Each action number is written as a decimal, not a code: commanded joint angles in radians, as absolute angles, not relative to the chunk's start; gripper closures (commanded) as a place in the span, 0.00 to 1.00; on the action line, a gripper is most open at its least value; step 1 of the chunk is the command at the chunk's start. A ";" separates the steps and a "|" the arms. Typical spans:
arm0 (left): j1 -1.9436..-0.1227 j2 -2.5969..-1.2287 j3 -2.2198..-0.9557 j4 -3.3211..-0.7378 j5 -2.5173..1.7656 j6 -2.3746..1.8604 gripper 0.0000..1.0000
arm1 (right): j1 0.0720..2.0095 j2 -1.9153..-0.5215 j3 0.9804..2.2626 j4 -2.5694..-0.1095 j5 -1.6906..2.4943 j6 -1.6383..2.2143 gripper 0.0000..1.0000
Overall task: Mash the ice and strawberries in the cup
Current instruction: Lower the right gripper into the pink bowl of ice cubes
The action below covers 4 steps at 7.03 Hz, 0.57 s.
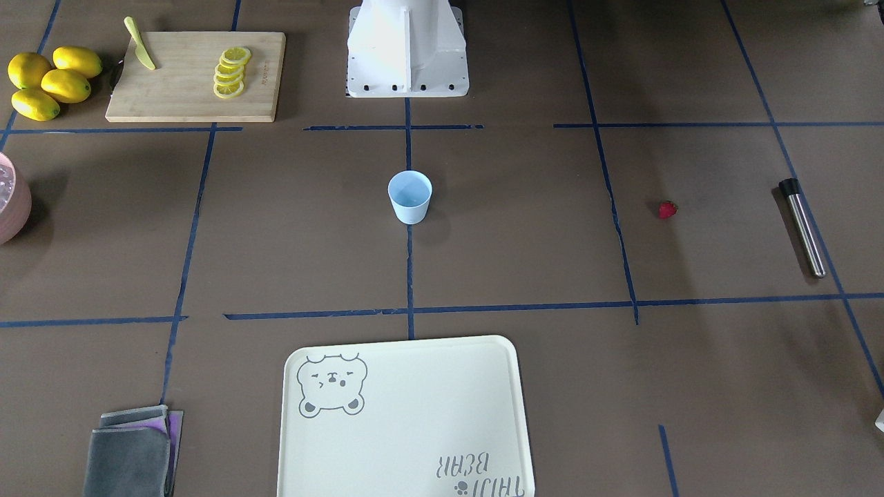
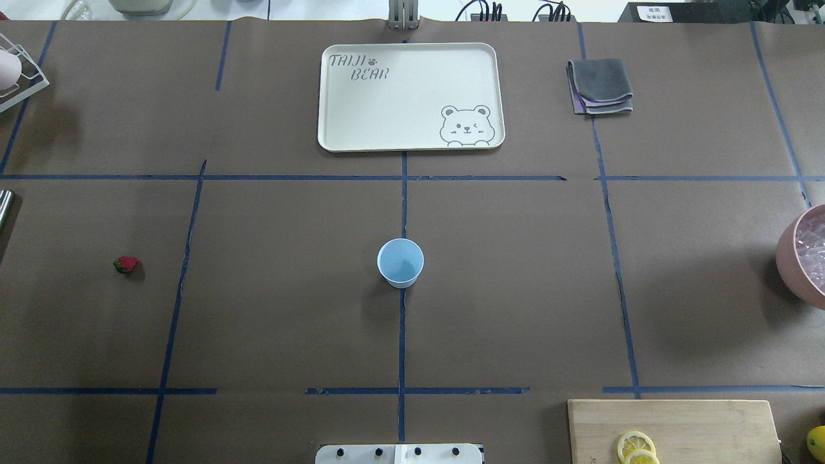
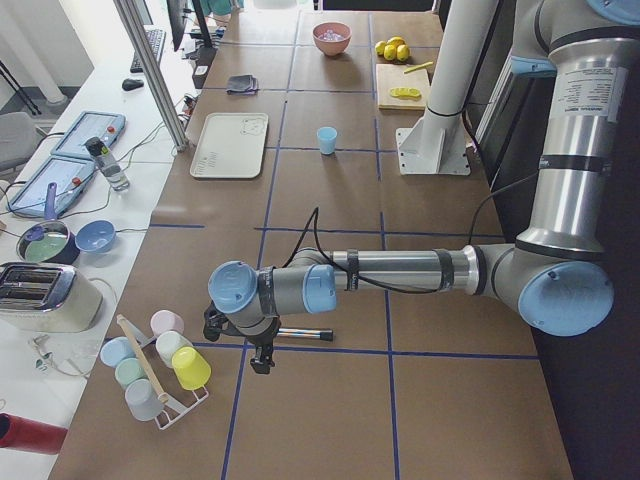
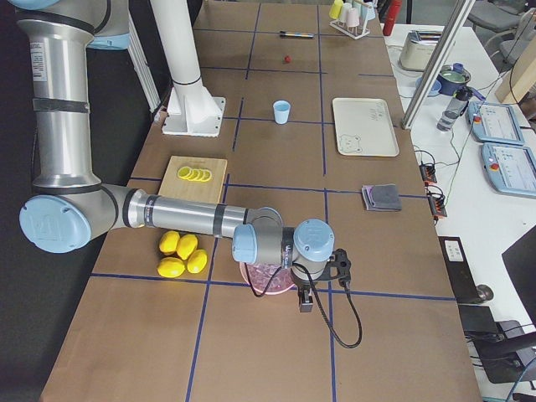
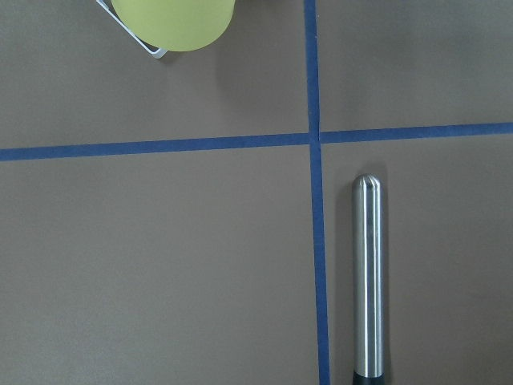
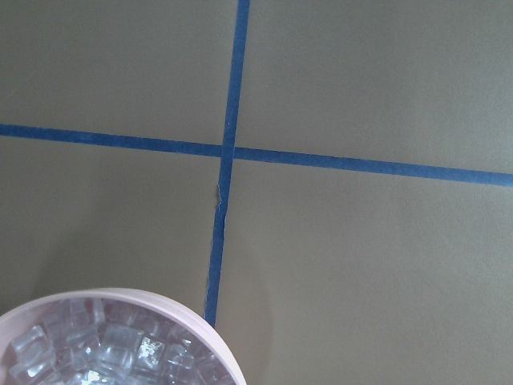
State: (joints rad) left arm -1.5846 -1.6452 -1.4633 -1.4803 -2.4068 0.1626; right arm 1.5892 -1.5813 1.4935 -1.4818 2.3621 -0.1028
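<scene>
Exterior left view: the left gripper (image 3: 257, 366) hangs fingers-down near the bench's (image 2: 515, 290) left end, high above the table near a steel rod (image 5: 368, 273) lying flat on the paper. From this side camera I cannot tell how far its fingers are parted, and the wrist camera shows none of them. It shows the rod beside a blue tape line and part of a yellow cup.

The right gripper (image 4: 306, 303) hangs over a pink bowl (image 2: 789, 258) at the bench's right end. Its finger spread cannot be told either. The ice (image 6: 104, 353) fills that bowl as a heap of clear cubes.

The cup (image 2: 400, 262) stands upright at the bench's centre, on the middle tape line. The strawberry (image 2: 126, 264) lies toward the left end, between the cup and the rod and well apart from both.

A cream tray (image 2: 335, 96) and a folded grey cloth (image 2: 599, 87) lie along the edge opposite the robot. A cutting board (image 1: 179, 83) with lemon slices (image 1: 231, 72) lies near the robot's edge toward the right end, with whole lemons (image 1: 52, 81) beside it.
</scene>
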 commanded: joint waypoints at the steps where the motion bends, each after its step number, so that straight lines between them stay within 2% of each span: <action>1: -1.583 -1.646 -1.463 -1.480 -2.407 0.163 0.00 | 1.589 -1.582 1.490 -1.482 2.364 -0.098 0.01; 4: -1.583 -1.647 -1.463 -1.480 -2.408 0.163 0.00 | 1.589 -1.578 1.506 -1.479 2.362 -0.098 0.01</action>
